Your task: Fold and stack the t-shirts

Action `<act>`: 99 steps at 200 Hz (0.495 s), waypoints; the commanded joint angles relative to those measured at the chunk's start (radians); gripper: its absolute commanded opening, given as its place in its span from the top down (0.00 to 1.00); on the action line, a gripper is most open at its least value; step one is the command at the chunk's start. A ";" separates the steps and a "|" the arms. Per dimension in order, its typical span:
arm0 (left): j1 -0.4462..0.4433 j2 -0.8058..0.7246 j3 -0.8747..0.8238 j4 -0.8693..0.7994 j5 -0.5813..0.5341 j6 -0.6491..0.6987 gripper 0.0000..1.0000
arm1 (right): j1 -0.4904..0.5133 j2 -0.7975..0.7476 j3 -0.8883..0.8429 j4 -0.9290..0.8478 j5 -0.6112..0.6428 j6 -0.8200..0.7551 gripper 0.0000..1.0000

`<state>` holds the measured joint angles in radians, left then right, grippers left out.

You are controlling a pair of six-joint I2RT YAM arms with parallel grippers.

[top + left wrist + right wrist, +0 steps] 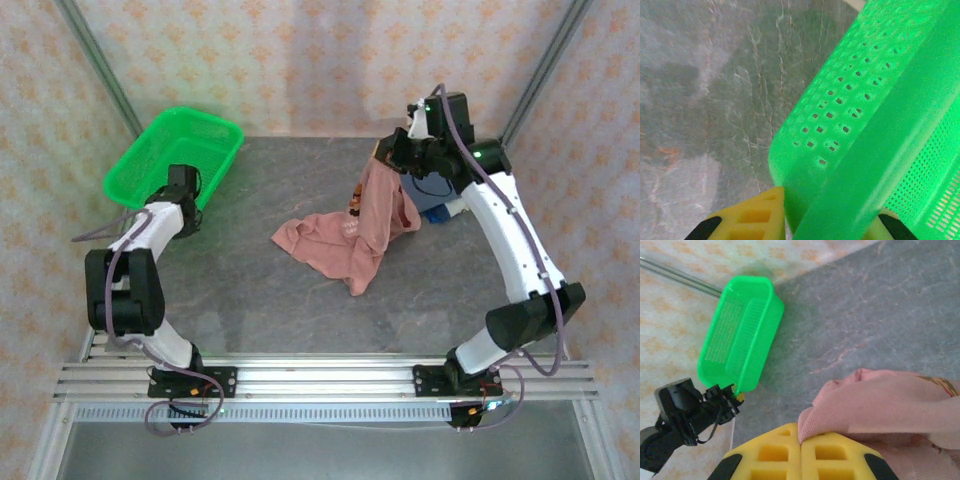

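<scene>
While right gripper (pixel 801 442) clamps edge of pink shirt (pixel 345 235) held up high, cloth hangs down, lower half crumpled on table (pixel 250 300) centre. Behind right arm (pixel 505 225), blue shirt (pixel 441 212) on table, mostly hidden. At far left, left gripper (pixel 827 222) pinches rim of green basket (pixel 175 150), well apart from shirts.

Rim of green mesh basket (pixel 865 100) pinched between yellow fingers (pixel 757 217), grey marbled table (pixel 705 100) at left.
</scene>
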<state>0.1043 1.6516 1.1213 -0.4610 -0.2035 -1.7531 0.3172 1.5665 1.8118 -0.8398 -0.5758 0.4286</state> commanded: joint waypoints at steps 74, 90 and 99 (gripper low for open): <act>-0.005 0.011 0.178 0.086 0.153 0.306 0.00 | -0.124 0.353 0.214 0.072 0.073 -0.023 0.57; -0.054 -0.035 0.262 -0.035 0.167 0.474 0.00 | -0.166 0.396 0.243 0.099 0.102 0.003 0.44; -0.105 -0.067 0.293 -0.088 0.156 0.576 0.00 | -0.185 0.413 0.262 0.089 0.110 0.013 0.40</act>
<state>0.0883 1.7012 1.2964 -0.4175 -0.0704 -1.4899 0.1940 1.9400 2.0079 -0.7944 -0.5308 0.4072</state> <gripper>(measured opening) 0.995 0.556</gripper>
